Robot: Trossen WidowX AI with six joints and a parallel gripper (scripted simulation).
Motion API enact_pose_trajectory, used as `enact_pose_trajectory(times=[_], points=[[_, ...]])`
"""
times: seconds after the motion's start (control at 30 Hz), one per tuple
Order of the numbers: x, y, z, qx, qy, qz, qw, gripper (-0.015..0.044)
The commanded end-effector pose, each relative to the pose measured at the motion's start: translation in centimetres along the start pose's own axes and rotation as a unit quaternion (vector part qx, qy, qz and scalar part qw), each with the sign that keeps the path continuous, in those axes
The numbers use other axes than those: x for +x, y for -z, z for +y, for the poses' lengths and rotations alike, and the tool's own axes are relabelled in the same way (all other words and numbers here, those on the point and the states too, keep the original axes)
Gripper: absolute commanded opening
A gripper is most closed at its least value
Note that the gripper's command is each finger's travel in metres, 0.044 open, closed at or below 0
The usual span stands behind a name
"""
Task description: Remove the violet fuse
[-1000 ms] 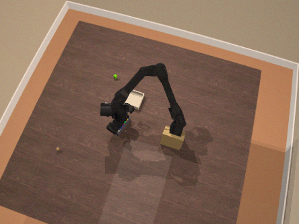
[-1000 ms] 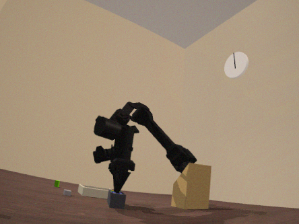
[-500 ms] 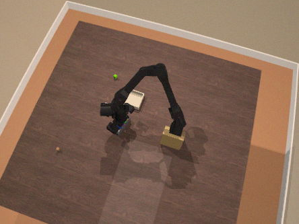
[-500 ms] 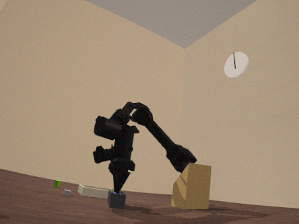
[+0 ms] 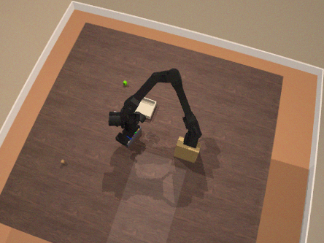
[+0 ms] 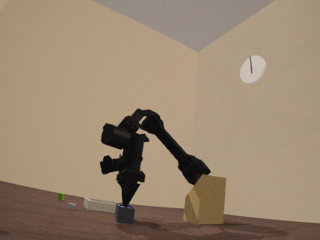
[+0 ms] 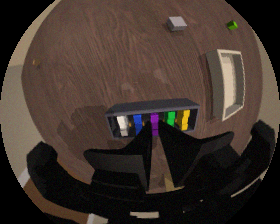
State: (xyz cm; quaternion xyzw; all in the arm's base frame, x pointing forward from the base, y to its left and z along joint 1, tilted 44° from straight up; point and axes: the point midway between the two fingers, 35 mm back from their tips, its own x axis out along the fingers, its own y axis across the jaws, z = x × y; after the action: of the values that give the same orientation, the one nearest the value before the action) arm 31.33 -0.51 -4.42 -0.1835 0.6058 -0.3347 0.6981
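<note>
The violet fuse (image 7: 154,118) stands in the middle slot of the dark grey fuse block (image 7: 150,106) (image 6: 125,216) (image 5: 135,140). White (image 7: 122,124), blue (image 7: 138,123), green (image 7: 171,117) and yellow (image 7: 185,119) fuses stand in the same row. My gripper (image 7: 154,123) (image 6: 125,205) points down at the block from above and is shut on the violet fuse. The fingers partly hide the fuse, and its lower part is inside the block. The cream tray (image 5: 145,109) (image 6: 102,206) (image 7: 216,85) holds nothing that I can see, and lies to the block's right in the wrist view.
A grey box (image 7: 176,23) (image 6: 72,206) lies beyond the block. A green cube (image 5: 125,82) (image 6: 61,197) (image 7: 232,25) lies past the tray. A small tan cube (image 5: 63,161) (image 7: 36,63) lies far off. The arm's base sits on a tan stand (image 5: 187,154) (image 6: 212,203).
</note>
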Motion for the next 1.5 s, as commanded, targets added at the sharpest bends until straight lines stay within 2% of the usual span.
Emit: enact_pose_trajectory(times=[0.0,1.47], points=[[-0.2,-0.1,0.0,0.002,-0.001,0.0,1.0,0.0],[-2.4,-0.1,0.1,0.001,0.0,0.0,1.0,0.0]])
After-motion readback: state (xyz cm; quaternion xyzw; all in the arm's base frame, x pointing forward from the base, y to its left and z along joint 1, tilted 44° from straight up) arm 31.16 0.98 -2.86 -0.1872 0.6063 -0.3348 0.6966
